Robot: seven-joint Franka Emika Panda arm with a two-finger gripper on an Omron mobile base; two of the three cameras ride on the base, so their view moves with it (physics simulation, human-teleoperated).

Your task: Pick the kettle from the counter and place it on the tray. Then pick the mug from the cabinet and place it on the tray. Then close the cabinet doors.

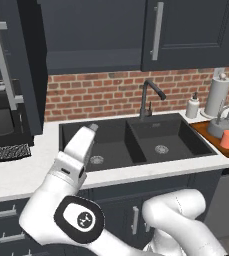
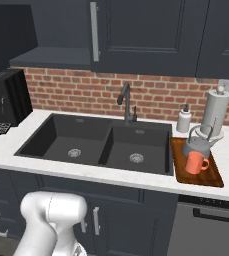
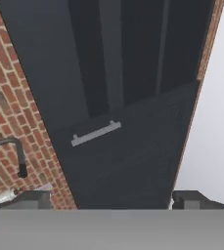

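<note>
Kettle: I see the grey kettle standing on the wooden tray, at the right end of the table, just in front of the paper-towel roll.
Mug: the orange mug sits on the same tray, touching or nearly touching the kettle's front.
Step in hand: I judge both placements done; what remains is shutting the cabinet doors.
Cabinet doors: one door stands swung out at the left over the coffee machine, its bar handle facing me; the door right of the opening looks flush.
End effector: the end effector has its fingertips spread wide, holding nothing, aimed up at a dark panel with a silver bar.
Risk: pushing near the hinge or glancing off the edge would leave the door ajar; a wide arm swing could clip the faucet.
Hard to tell: I cannot say which door the hand view shows, nor see the cabinet's inner shelf.
</note>
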